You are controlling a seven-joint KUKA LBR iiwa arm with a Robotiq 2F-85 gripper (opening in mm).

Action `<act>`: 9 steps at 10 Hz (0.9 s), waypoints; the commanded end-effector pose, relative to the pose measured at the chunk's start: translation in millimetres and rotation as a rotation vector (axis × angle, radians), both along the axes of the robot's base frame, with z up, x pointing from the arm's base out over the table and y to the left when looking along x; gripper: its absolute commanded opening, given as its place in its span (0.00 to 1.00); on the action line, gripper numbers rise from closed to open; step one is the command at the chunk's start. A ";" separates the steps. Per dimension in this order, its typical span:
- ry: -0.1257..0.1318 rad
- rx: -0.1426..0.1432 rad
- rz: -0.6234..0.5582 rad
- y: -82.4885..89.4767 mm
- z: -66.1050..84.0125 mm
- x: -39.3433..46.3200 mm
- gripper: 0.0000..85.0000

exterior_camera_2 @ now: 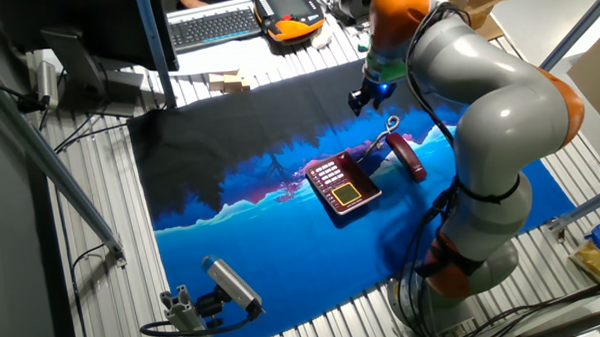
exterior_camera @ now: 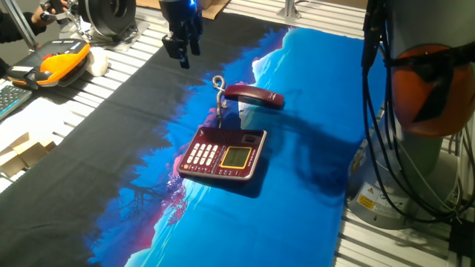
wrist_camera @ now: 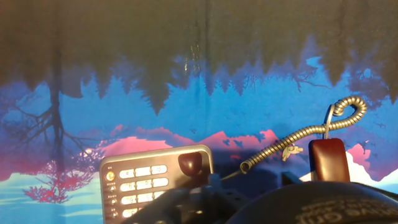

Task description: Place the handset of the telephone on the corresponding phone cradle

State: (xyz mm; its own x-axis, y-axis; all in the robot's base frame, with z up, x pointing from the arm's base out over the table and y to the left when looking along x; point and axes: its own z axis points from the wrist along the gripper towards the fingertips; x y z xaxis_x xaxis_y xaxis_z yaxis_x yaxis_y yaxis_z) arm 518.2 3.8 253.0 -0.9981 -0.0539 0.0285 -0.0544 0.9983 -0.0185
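The tabletop (exterior_camera: 89,104) carries a printed cloth (exterior_camera: 312,89), black at one side and blue with a forest scene at the other. Upon the blue part rests the telephone (exterior_camera: 223,154), a dark red base with white keys and a yellow-green display. The handset (exterior_camera: 254,96) lies off its phone cradle (exterior_camera: 234,134), just beyond that edge of the base, joined by a pale curly cord (exterior_camera: 219,93). The gripper (exterior_camera: 182,50) hangs above the black part, holding nothing; its jaws are parted.
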 end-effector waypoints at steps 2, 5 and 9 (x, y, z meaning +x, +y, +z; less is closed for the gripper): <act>-0.005 -0.007 0.001 0.1 -0.2 0.0 0.40; -0.005 -0.012 0.002 0.1 -0.3 -0.1 0.40; 0.003 -0.003 0.007 0.2 -0.4 0.0 0.40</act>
State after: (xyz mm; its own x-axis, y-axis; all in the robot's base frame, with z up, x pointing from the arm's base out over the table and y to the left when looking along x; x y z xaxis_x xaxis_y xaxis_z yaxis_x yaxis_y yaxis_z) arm 518.2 4.4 252.8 -0.9977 -0.0606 0.0295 -0.0613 0.9979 -0.0225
